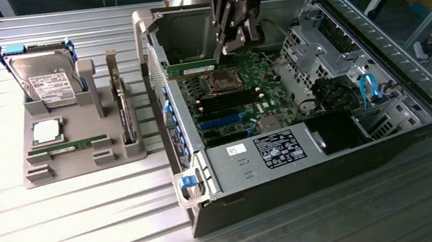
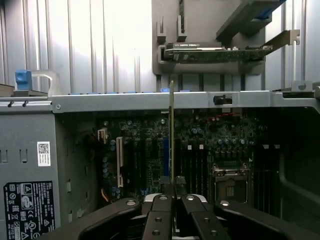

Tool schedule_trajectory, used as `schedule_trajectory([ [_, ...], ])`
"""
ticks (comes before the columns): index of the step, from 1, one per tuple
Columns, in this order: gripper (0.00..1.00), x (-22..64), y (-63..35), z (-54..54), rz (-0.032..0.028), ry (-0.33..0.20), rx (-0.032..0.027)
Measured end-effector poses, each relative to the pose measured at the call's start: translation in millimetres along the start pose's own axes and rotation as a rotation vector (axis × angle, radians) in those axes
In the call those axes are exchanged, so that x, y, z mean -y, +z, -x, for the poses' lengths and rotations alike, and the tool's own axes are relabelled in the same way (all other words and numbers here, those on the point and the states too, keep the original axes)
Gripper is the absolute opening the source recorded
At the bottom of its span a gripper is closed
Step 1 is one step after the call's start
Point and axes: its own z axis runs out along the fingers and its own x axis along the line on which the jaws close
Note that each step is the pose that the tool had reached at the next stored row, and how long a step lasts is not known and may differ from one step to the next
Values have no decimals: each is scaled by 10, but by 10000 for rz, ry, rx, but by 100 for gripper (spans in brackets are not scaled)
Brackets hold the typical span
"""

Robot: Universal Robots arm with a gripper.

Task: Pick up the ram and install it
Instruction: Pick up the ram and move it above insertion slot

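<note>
- Claw (image 2: 172, 194) pinches the ram (image 2: 171, 135) between its narrow-set fingers, the stick seen edge-on above the motherboard (image 2: 140, 150) inside the open computer case (image 2: 150, 101).
- Exterior view: claw hangs over the motherboard, just by the processor socket (image 1: 224, 82); a grey holder (image 1: 82, 163) sits on the tabletop (image 1: 89, 221) beside the case.

Part of the top edge of the ram (image 2: 171, 140) hidden within pincer (image 2: 173, 192)

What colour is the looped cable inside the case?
The cable is blue, clearest in exterior view.
</note>
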Motion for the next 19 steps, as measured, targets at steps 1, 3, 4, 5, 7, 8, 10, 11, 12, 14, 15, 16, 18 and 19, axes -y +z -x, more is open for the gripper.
schedule_trajectory([
  [1,13,40,0,1,-1,-1,1],
  [3,13,102,-1,2,0,-1,0],
  [4,13,133,-1,2,0,-1,0],
  [5,13,163,-2,3,0,0,1],
  [7,13,219,-2,4,0,-1,0],
  [8,13,246,-3,5,0,-1,0],
  [10,13,307,-3,6,0,0,1],
  [11,13,360,-4,7,0,-1,0],
  [12,13,387,-5,7,0,-1,0],
  [14,13,462,-5,9,0,0,1],
  [15,13,496,-6,10,0,-1,1],
  [16,13,524,-6,10,0,-2,0],
  [18,13,579,-7,11,0,-1,0],
  [19,13,601,-7,11,0,-1,0],
])
